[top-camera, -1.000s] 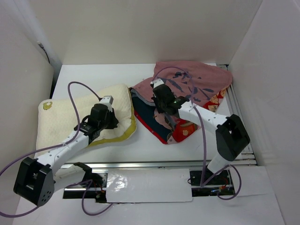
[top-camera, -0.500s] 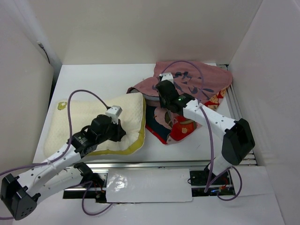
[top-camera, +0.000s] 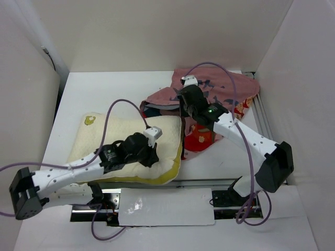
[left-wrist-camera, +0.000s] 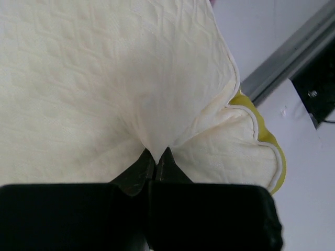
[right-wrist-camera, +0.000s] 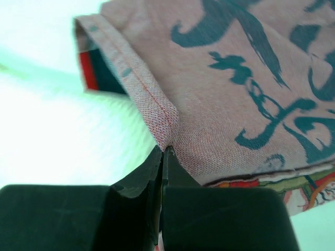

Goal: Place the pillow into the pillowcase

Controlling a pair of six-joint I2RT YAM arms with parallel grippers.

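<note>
The cream-white quilted pillow (top-camera: 104, 137) is lying beside the pink-red cloth pillowcase (top-camera: 233, 88). The left hand (left-wrist-camera: 157, 152) is pinching it. The right hand (right-wrist-camera: 163, 150) is pinching the pillowcase hem.

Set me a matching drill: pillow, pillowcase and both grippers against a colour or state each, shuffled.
1. pillow
2. pillowcase
3. left gripper
4. right gripper

a. shut on a pink hem
b. cream with a yellow edge
c. pink with dark blue marks
d. shut on cream cloth

Pairs: 1-b, 2-c, 3-d, 4-a
</note>
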